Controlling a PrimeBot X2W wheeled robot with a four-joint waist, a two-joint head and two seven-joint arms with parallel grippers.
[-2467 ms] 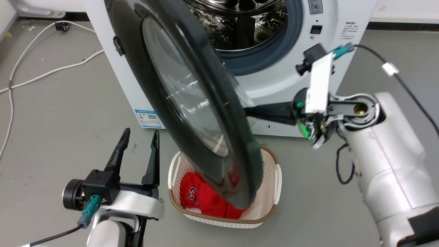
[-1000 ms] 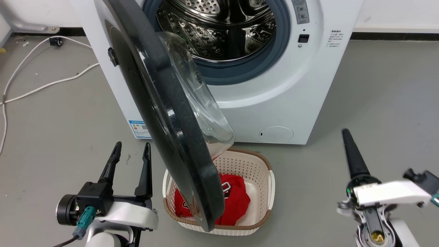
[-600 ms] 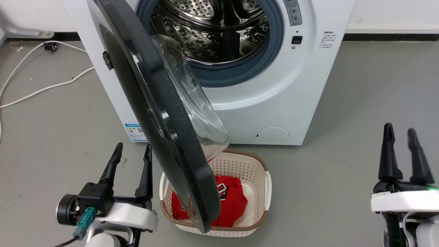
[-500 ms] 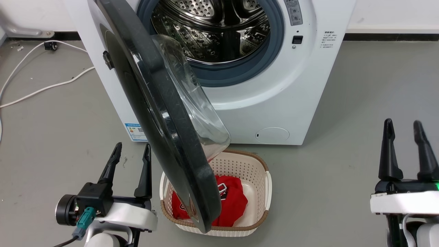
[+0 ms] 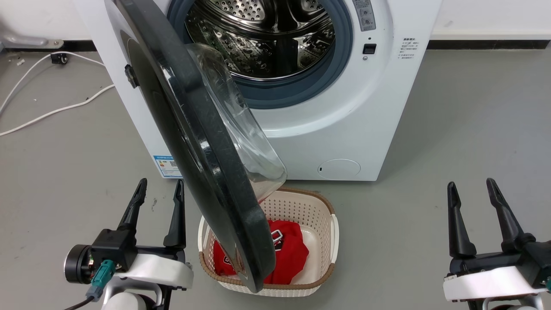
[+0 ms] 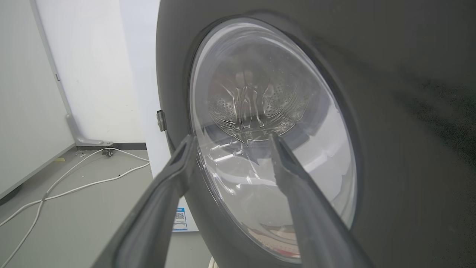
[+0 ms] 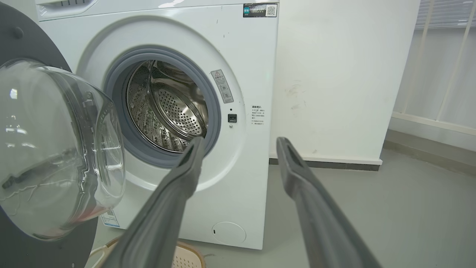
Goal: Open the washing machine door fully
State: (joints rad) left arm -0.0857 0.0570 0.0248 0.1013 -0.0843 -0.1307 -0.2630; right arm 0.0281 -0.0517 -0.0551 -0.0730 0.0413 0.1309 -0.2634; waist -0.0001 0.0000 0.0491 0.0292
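Our left gripper point(image 5: 160, 183) has its two fingers well spread and holds nothing, and our right gripper point(image 5: 470, 183) is the same, open and empty. The washing machine door point(image 5: 202, 142) stands just to the right of the left gripper and a little ahead of it, near but not touching. In the left wrist view its glass bowl lies straight beyond the fingertips. From the right gripper the door is well apart, to the left, and the washing machine point(image 5: 344, 129) is ahead with its steel drum point(image 5: 267, 38) wholly uncovered. The door hangs on its hinge at the machine's left edge, so it keeps its place without any grip, and this is why, we judge, both grippers can rest free of it. Its lower edge reaches over the basket point(image 5: 333, 228) with the red garment point(image 5: 288, 254). We think the door is open widely. If it should go further, the left gripper is the nearer one to it.
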